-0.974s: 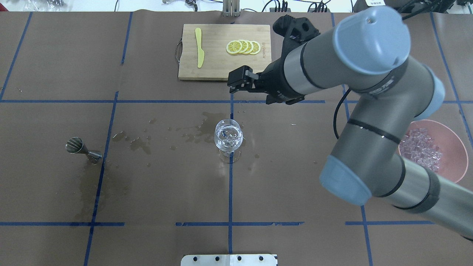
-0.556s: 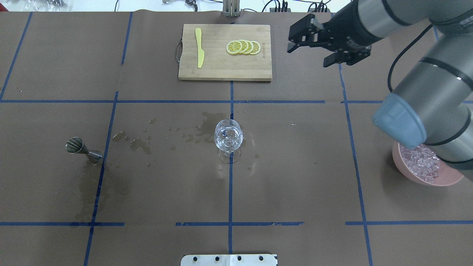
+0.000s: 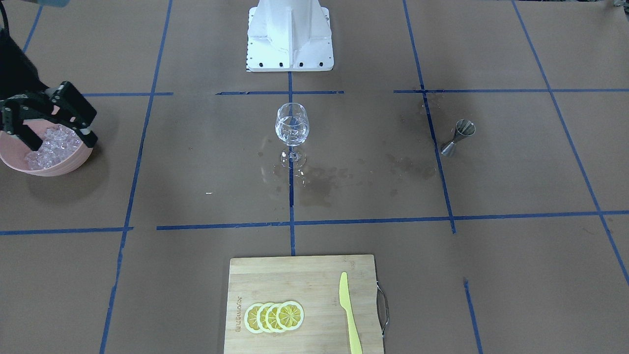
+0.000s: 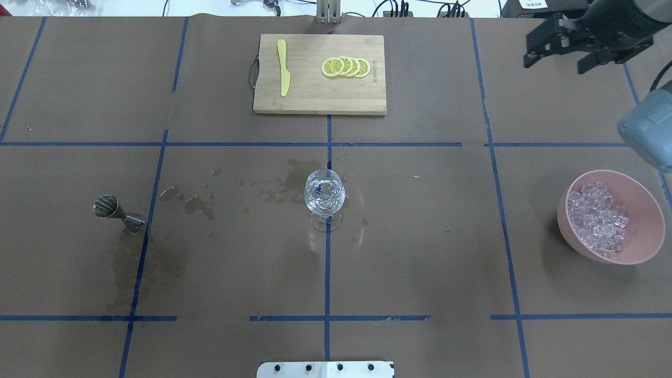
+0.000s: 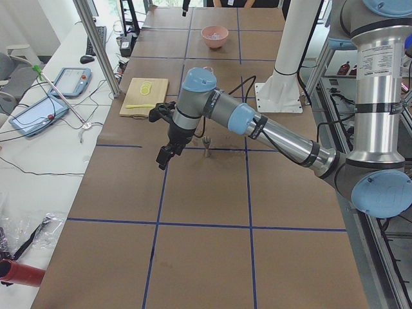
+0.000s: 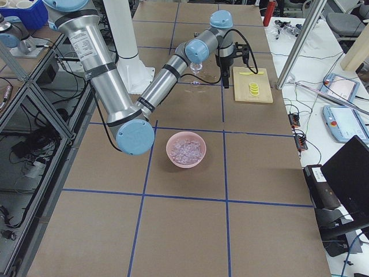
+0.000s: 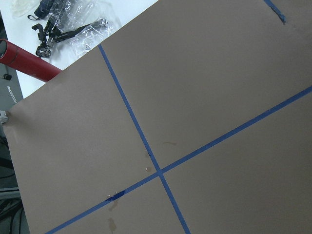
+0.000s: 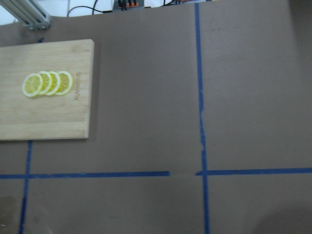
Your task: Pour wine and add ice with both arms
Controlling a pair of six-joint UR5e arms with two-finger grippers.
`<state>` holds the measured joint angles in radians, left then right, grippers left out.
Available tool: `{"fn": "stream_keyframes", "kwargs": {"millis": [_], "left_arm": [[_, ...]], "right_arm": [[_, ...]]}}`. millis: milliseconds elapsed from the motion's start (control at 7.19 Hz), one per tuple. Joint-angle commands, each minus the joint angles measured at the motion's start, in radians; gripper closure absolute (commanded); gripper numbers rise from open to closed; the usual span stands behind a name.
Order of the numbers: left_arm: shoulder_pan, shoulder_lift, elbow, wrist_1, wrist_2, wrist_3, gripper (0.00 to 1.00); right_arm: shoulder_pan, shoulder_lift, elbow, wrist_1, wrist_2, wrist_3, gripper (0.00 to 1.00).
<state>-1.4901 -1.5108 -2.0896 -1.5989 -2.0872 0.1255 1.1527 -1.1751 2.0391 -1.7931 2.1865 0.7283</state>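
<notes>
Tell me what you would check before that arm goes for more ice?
1. Right claw open and empty: ok.
2. Ice heaped in the pink bowl: ok.
3. Wine glass upright, cubes already inside: ok.
4. Right claw lined up over the bowl: cannot tell; the front view shows it overlapping the bowl, the overhead view beyond it.
5. Table dry: not ok; wet stains lie between the glass and the jigger.
6. Left claw open or shut: open.
</notes>
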Motion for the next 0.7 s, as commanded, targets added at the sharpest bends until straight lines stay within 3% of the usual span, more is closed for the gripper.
{"fn": "stream_keyframes", "kwargs": {"millis": [0,278,556], "left_arm": [[-0.022,-0.003,0.019,0.002,-0.004,0.002,0.00],[-0.029,0.000,0.029,0.005,-0.019,0.002,0.00],[-0.042,0.010,0.062,0.005,-0.092,0.002,0.00]], "right_arm": [[0.126,-0.150,-0.014,-0.081,0.004,-0.444,0.00],[0.249,-0.266,-0.072,-0.077,0.045,-0.727,0.00],[0.347,-0.336,-0.202,-0.069,0.078,-0.973,0.00]]}}
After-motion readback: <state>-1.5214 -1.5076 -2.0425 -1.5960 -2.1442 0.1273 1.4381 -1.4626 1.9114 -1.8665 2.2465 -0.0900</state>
